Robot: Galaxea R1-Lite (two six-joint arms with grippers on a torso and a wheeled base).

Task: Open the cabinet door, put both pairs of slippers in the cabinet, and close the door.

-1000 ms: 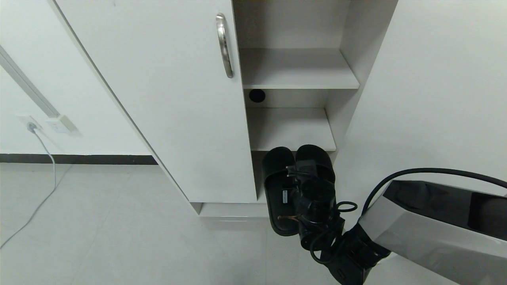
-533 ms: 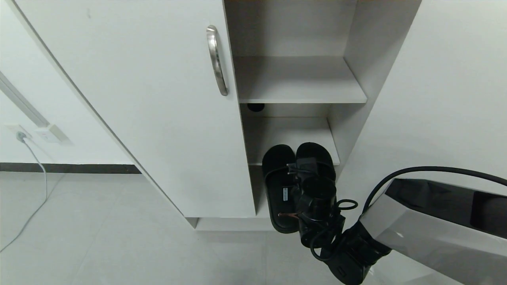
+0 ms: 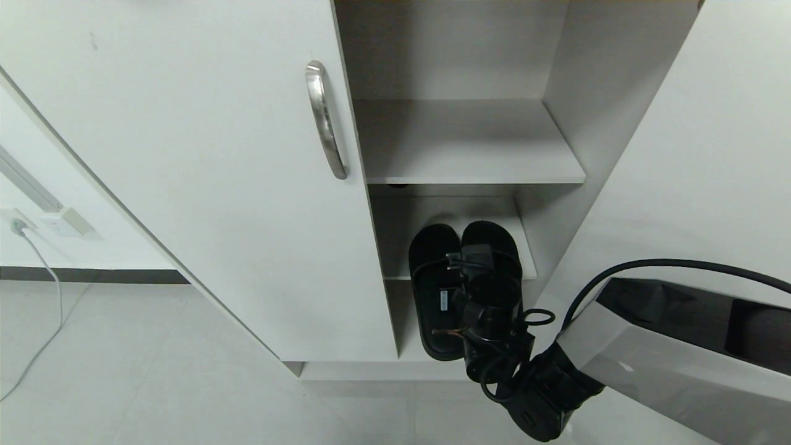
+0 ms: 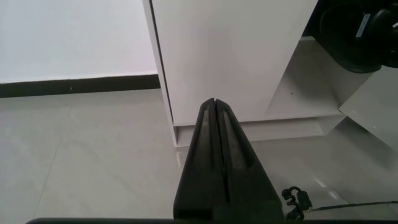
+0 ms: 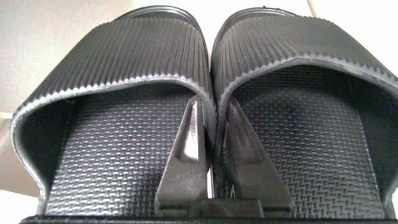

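The left claw (image 4: 214, 102), pressed together, hangs over the floor (image 4: 87, 162) near the cabinet's base, while ahead the right claw (image 5: 210, 112) pinches the adjoining straps of the black slippers (image 3: 435, 290), held side by side at the open cabinet's (image 3: 556, 123) lower shelf (image 3: 395, 241), beneath the upper shelf (image 3: 463, 148).
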